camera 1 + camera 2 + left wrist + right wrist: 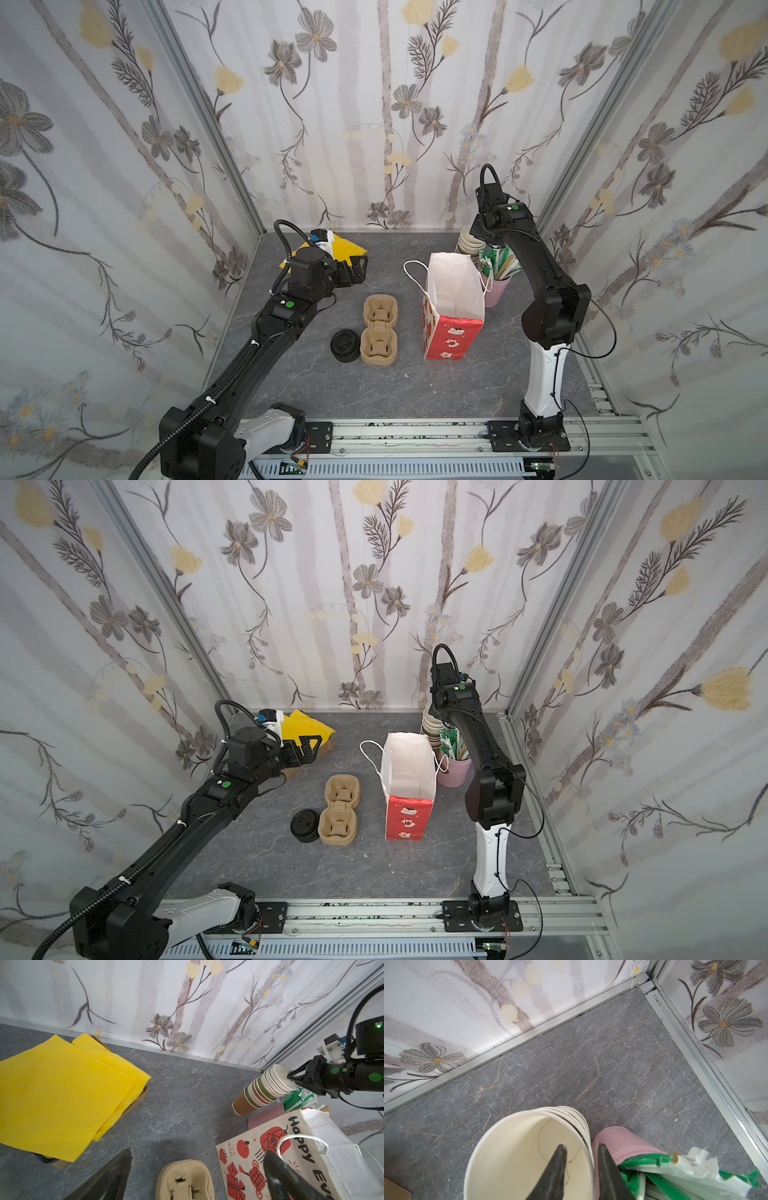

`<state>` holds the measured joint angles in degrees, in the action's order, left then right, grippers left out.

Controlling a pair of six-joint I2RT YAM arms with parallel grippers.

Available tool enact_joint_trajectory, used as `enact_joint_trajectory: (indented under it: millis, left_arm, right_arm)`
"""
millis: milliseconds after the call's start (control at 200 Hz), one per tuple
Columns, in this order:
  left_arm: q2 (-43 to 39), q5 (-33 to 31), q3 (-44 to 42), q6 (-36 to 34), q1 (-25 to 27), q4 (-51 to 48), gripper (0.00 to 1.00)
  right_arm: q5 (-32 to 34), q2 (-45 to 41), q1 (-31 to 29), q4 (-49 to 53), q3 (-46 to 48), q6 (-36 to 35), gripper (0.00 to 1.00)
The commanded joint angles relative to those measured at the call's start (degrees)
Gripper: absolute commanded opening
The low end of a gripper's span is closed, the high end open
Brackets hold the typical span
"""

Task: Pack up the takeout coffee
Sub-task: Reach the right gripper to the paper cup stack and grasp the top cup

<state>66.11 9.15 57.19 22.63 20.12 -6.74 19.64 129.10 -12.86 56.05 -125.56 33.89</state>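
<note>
Along the front edge the counter (415, 382) is lying bare, giving the widest room for moving; the middle and back are carrying everything. Over the far left part the left tool (360, 266) is hovering, jaws wide apart, gripping nothing, just beside the yellow napkins (62, 1095) sitting in a cardboard box (138, 1100) at the far left corner. In the far right corner the right tool (581, 1147) is straddling the wall of the top cup of the cup stack (264, 1091), jaws narrowly apart (one finger inside, one outside, a sliver of gap showing at the inner finger). The pink cup (496, 293) is standing just beside the stack, crowding the outer finger, and is holding green-and-white wrapped sticks (500, 262). The paper bag (451, 336) is standing upright right of centre, mouth open upward, white inside showing, blocking the way from centre to that corner. The pulp carrier (367, 351) is lying at centre, both wells showing their bottoms; the lid pile (345, 345) is touching its near left side. The takeout coffee is not showing as a lidded cup in any view, so I cannot place it.
</note>
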Motion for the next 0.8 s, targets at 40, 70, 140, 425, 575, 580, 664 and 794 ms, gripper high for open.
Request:
enact_joint_trajectory:
  millis: [40,70,140,425,575,580,664,794]
  left_arm:
    - [-0.3,-0.5,0.0,0.5,0.0,2.0,1.0]
    - [-0.2,-0.5,0.0,0.6,0.0,2.0,1.0]
    - [-0.3,-0.5,0.1,0.6,-0.1,2.0,1.0]
    - [-0.5,-0.6,-0.1,1.0,0.0,2.1,1.0]
    - [-0.8,-0.8,-0.1,1.1,0.1,2.2,1.0]
    - [-0.8,-0.8,-0.1,1.1,0.1,2.2,1.0]
    - [-1.1,-1.1,-0.3,1.1,0.0,2.2,1.0]
    - [-1.6,-1.2,-0.7,1.2,0.0,2.2,1.0]
  right_arm:
    - [-0.1,0.5,0.1,-2.3,-0.5,-0.4,0.23]
    - [-0.1,0.4,0.1,-2.3,-0.5,-0.4,0.21]
    - [-0.1,0.3,0.1,-2.4,-0.5,-0.5,0.18]
    - [-1.6,-0.3,0.5,-2.9,-0.5,-1.0,0.01]
    - [-2.9,-1.1,0.9,-3.0,-0.5,-0.5,0.0]
    - [-2.9,-1.2,0.9,-3.0,-0.5,-0.5,0.0]
    - [-3.9,-2.1,0.9,-3.3,-0.5,-0.2,0.0]
    - [-4.6,-3.7,0.7,-4.2,-0.5,0.0,0.0]
